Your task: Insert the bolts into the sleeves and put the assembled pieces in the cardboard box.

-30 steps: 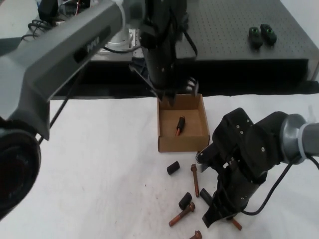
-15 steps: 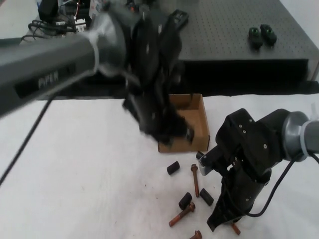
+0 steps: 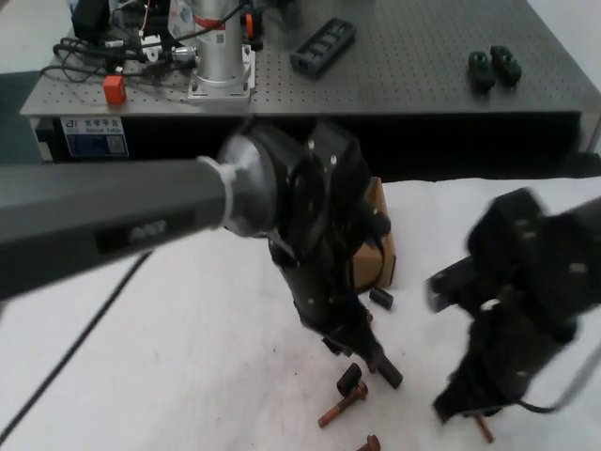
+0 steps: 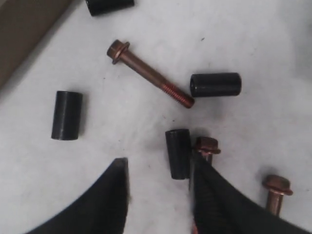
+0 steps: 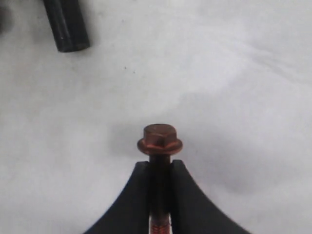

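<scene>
The left tool (image 4: 160,165), spread wide and empty, has swung from above the cardboard box (image 3: 383,252) down over a sleeve (image 4: 178,153) on the surface (image 4: 273,39). The right tool (image 5: 159,166), clamped on a bolt (image 5: 159,139), has shifted to the right, away from the box.

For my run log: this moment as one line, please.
left tool: open over sleeve | right tool: shut on bolt | cardboard box: partly hidden
</scene>
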You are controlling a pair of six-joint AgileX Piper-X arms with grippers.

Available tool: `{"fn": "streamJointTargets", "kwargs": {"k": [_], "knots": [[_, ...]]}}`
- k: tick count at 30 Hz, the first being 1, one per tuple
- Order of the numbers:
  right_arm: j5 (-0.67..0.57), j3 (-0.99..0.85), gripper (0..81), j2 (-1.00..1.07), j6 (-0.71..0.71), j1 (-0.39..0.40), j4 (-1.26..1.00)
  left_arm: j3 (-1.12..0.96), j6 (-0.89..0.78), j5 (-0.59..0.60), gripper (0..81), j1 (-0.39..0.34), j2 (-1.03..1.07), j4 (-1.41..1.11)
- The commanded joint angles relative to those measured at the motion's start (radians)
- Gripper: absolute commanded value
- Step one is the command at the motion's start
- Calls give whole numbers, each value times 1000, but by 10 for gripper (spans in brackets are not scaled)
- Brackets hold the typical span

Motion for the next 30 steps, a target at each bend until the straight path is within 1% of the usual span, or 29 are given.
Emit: {"fn": "streamJointTargets", "kwargs": {"k": [1, 7, 11, 16, 19, 30], "knots": [[-21, 78, 22, -224, 25, -55, 55, -10, 42, 1, 306, -1, 36, -10], [-21, 145, 22, -431, 48, -95, 76, -10, 72, 6, 306, -4, 79, -17], [-21, 160, 22, -496, 56, -98, 91, -10, 72, 25, 306, -4, 81, -55], [-21, 160, 22, -505, 66, -98, 125, -10, 72, 25, 306, -4, 82, -79], [-21, 160, 22, -505, 66, -98, 128, -10, 72, 54, 306, -4, 82, -92], [-21, 160, 22, -505, 70, -98, 127, -21, 72, 54, 306, -4, 82, -138]]}}
